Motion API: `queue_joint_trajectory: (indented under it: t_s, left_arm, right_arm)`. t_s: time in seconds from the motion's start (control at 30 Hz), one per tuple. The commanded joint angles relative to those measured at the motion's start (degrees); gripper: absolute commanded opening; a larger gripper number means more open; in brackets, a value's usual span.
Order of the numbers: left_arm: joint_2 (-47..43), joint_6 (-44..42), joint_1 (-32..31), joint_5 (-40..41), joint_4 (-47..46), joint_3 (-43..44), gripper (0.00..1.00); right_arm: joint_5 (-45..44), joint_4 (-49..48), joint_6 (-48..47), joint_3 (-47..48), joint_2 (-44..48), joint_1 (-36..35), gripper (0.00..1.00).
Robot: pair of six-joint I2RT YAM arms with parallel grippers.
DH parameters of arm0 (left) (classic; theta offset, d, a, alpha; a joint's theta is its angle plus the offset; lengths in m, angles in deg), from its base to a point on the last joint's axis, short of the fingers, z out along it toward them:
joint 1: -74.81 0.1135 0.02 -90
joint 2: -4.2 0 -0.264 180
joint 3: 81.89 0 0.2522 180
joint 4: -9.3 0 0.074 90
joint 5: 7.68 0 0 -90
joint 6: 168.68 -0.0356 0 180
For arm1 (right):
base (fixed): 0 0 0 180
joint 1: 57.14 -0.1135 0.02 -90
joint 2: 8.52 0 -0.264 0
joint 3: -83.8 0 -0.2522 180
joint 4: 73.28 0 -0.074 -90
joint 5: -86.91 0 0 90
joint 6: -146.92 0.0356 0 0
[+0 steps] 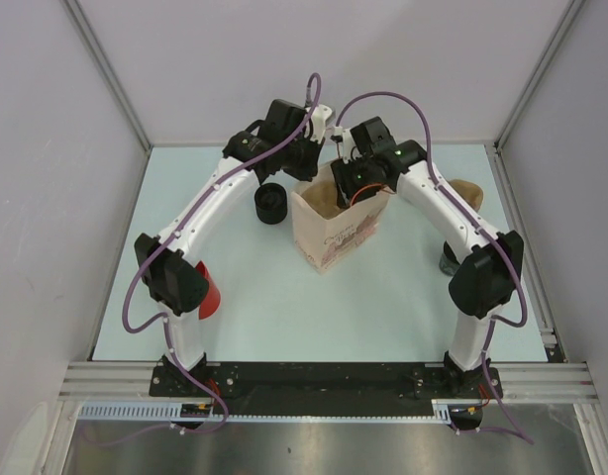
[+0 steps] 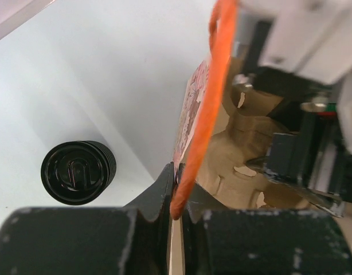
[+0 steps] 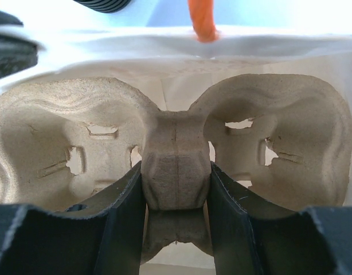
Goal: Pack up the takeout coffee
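Top external view, paper bag (image 1: 334, 233): one, upright at mid-table between the two arms.
Cup carrier (image 3: 67, 132): one, two wells visible, high inside the bag; its long axis runs along the bag's width, across the right jaws.
Black-lidded cup (image 1: 270, 203): one, standing just beside the bag, nearer to the left arm.
Right gripper (image 3: 176, 177): clamped on the carrier's middle ridge, reaching down into the bag.
Left gripper (image 2: 175, 226): pinched on the bag's rim, at the orange handle (image 2: 213, 86).
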Motion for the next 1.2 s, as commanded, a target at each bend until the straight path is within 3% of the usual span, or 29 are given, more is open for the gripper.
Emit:
queue_joint_trajectory:
  t_s: [0.0,0.33,1.17]
  left_arm:
    - [-1.98,1.0,-0.52,0.69,-0.5,2.64,0.1]
    - [-1.54,0.56,-1.92,3.41,-0.06,4.13,0.1]
    - [-1.28,0.21,-3.95,9.13,-0.23,4.13,0.09]
  right_arm:
    - [-0.94,3.94,-0.82,3.87,-2.52,-0.74,0.23]
    - [0.74,9.91,-4.33,7.21,-4.64,-1.09,0.24]
    - [0.56,14.84,-7.76,3.35,-4.81,-1.53,0.27]
